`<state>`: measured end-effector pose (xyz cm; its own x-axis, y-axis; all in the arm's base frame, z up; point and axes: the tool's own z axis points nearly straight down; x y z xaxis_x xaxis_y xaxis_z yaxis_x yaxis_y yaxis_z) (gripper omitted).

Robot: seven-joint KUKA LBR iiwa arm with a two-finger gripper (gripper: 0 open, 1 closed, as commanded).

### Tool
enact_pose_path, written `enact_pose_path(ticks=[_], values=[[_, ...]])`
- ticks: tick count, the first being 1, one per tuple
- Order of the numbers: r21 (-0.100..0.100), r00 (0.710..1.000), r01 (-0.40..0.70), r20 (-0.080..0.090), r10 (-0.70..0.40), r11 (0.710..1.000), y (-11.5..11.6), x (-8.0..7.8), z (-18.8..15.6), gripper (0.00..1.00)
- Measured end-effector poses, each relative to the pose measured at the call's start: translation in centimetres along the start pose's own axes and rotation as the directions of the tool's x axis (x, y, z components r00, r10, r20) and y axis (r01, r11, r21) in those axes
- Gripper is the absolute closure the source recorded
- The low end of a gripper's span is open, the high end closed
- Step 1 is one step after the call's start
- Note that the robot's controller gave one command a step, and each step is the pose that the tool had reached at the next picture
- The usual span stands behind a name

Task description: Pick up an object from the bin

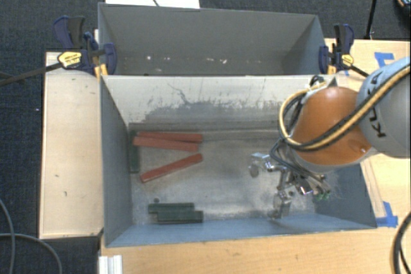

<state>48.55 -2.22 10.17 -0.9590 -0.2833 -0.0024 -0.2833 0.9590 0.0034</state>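
Your gripper (281, 202) — open or closed, you couldn't tell — hung over the bin's (225, 171) bare floor, the dark green block (174, 212) and red-brown sticks (168, 140) well apart from it; closing there risked grabbing nothing.

One cam overhead, slightly off-side, looks down into bin (192, 102), arm (385, 106) at right.

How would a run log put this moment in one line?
gripper low at bin right end | nothing seen held | red-brown bars, dark green bars: left
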Motion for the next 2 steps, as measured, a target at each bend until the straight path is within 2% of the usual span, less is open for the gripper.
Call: enact_pose_path(ticks=[1,2], values=[[0.002,0.998,0.066,0.003,-0.066,0.998,4.0,-2.2,0.2,0.00],[0.002,0.954,0.299,0.003,-0.299,0.954,11.0,-10.5,3.2,0.00]])
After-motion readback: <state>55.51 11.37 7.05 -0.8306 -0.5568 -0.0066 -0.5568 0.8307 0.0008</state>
